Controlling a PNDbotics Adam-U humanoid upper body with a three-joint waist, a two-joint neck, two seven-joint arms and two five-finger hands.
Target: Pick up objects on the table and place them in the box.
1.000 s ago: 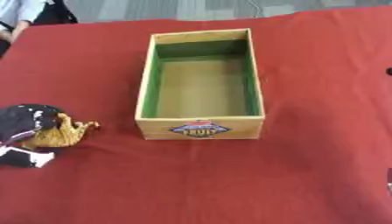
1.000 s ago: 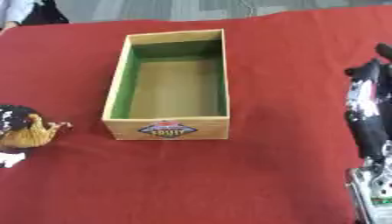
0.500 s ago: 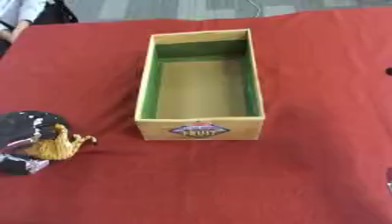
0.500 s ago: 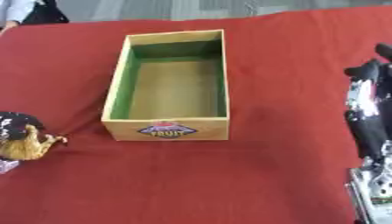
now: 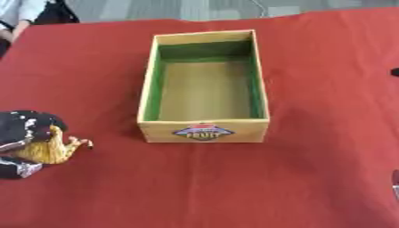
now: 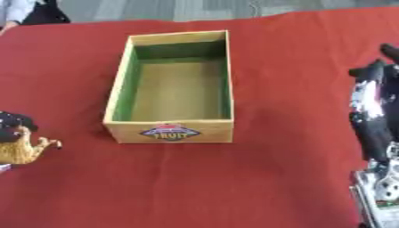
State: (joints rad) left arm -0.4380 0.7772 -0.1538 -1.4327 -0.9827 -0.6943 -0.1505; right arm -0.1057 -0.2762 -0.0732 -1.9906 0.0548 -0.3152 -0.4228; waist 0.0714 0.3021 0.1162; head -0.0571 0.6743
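At nine o'clock of the left eye view, the left hand has its black fingers curled round a yellow toy animal, whose small legs poke out toward three o'clock. Toy and hand sit low against the red tablecloth, well apart from the wooden box, which stands at the centre with green inner walls, a bare tan floor and a fruit label on its near wall. Nothing lies in the box, so I judge the task barely begun: the toy is grasped, but carrying and dropping it remain.

In the right eye view, the right hand rises along the three o'clock edge, idle, black with silver flecks, fingers partly bent and relaxed, holding nothing. The toy shows again at nine o'clock, tan and lumpy, partly hidden by the fingers.
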